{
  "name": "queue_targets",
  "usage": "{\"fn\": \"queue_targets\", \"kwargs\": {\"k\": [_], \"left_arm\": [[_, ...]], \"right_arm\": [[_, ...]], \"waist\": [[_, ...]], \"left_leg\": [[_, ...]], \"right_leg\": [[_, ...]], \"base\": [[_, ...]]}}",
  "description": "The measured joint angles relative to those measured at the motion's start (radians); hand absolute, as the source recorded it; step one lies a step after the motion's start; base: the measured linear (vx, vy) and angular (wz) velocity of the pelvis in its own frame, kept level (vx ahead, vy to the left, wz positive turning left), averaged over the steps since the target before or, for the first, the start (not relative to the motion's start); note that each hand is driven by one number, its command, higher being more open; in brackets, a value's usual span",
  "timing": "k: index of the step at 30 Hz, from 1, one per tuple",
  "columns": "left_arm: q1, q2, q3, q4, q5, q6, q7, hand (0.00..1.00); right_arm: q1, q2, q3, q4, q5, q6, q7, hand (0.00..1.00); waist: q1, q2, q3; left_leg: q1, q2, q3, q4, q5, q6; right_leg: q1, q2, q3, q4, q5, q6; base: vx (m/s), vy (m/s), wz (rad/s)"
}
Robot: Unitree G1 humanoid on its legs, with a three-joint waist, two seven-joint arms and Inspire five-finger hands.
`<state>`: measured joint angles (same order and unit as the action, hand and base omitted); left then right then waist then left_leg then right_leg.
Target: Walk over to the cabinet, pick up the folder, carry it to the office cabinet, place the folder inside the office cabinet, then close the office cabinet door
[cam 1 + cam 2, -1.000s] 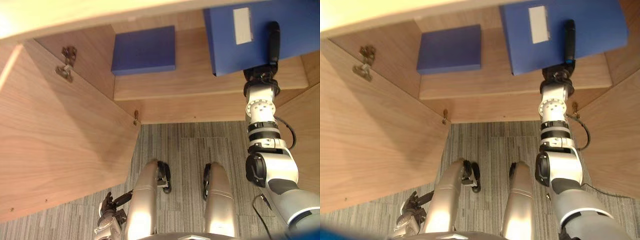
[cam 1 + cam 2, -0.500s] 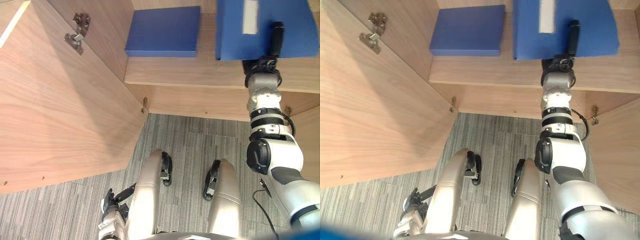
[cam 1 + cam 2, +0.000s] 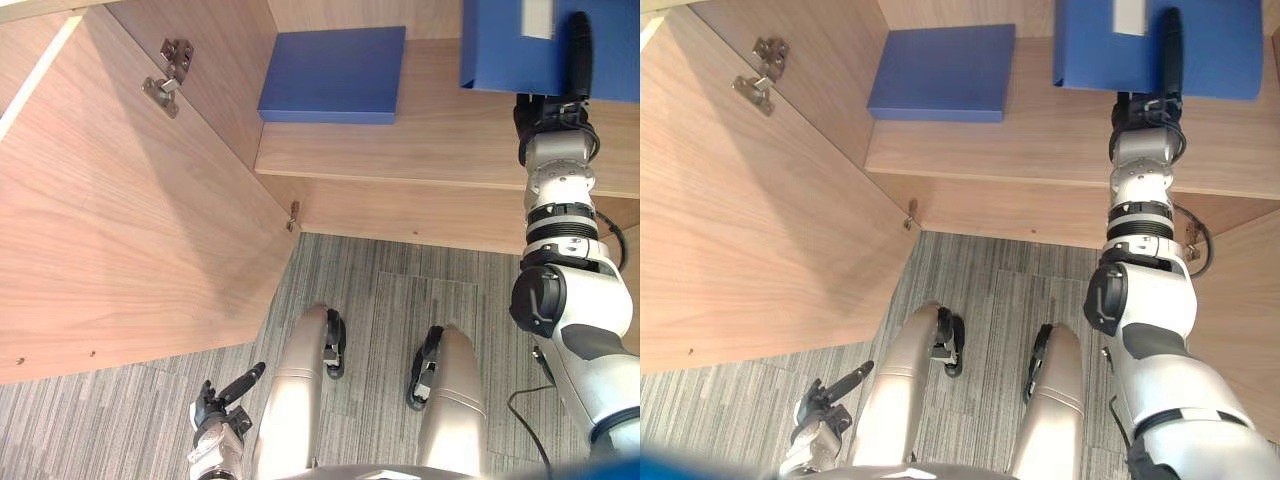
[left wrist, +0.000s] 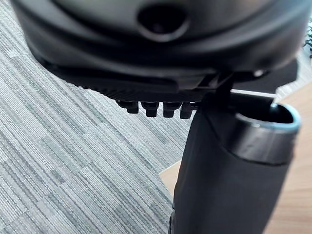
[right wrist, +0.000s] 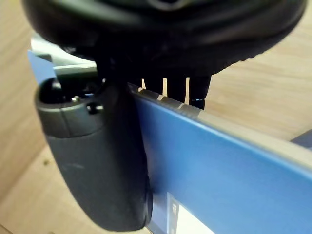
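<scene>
The right hand (image 3: 577, 60) is clamped on the folder (image 3: 510, 45). The thumb lies along the blue upper face and the fingers (image 5: 175, 90) go under the edge, so the cover is pinched between them. In the right wrist view the thumb (image 5: 97, 161) presses flat on the blue cover near a white label (image 3: 535, 15).

The folder is held over the right part of the shelf (image 3: 420, 150) inside the cabinet (image 3: 230, 60). I cannot tell whether it touches the wood or hangs a little above it. The right arm reaches straight up to it from the lower right.

A second folder (image 3: 335, 72) – also blue, lying flat – is on the same shelf to the left, apart from the held one.

The door (image 3: 130, 230) on the left side stands wide open, with its inner face toward the camera. Two metal hinges (image 3: 170, 70) are seen near its upper edge.

The left hand (image 3: 222, 405) hangs low beside the robot over the grey striped carpet (image 3: 400, 290). Its fingers are loose and apart, one reaching outward, and it holds nothing.
</scene>
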<state>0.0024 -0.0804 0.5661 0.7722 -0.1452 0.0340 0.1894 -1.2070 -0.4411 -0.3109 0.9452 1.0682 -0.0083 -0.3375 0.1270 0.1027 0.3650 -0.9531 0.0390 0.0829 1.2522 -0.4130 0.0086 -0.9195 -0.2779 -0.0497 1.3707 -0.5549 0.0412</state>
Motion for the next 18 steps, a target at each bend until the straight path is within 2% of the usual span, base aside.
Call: {"fn": "queue_targets", "kwargs": {"k": [6, 11, 18], "left_arm": [[0.015, 0.000, 0.001, 0.000, 0.000, 0.002, -0.035, 1.00], [0.015, 0.000, -0.001, -0.004, 0.000, 0.002, -0.056, 1.00], [0.022, 0.000, -0.011, -0.056, 0.000, 0.001, -0.069, 1.00]], "right_arm": [[-0.017, -0.007, 0.113, 0.060, -0.206, 0.117, 0.099, 1.00], [-0.026, -0.015, 0.138, 0.073, -0.217, 0.140, 0.143, 1.00], [-0.025, -0.037, 0.136, 0.074, -0.120, 0.133, 0.148, 1.00]], "waist": [[-0.003, -0.001, -0.004], [-0.001, -0.002, -0.003], [-0.008, -0.009, 0.001]], "left_leg": [[0.023, 0.002, -0.006, -0.013, 0.002, -0.004], [0.025, 0.002, -0.005, -0.024, 0.002, -0.004], [0.030, 0.003, 0.001, -0.027, 0.002, -0.004]], "right_leg": [[0.027, 0.003, -0.009, -0.015, 0.000, 0.000], [0.031, 0.002, -0.011, -0.029, 0.001, 0.002], [0.031, 0.003, -0.007, -0.032, 0.002, 0.003]], "base": [[0.02, -0.024, 0.00], [0.01, -0.007, 0.00], [0.02, -0.009, 0.00]]}}
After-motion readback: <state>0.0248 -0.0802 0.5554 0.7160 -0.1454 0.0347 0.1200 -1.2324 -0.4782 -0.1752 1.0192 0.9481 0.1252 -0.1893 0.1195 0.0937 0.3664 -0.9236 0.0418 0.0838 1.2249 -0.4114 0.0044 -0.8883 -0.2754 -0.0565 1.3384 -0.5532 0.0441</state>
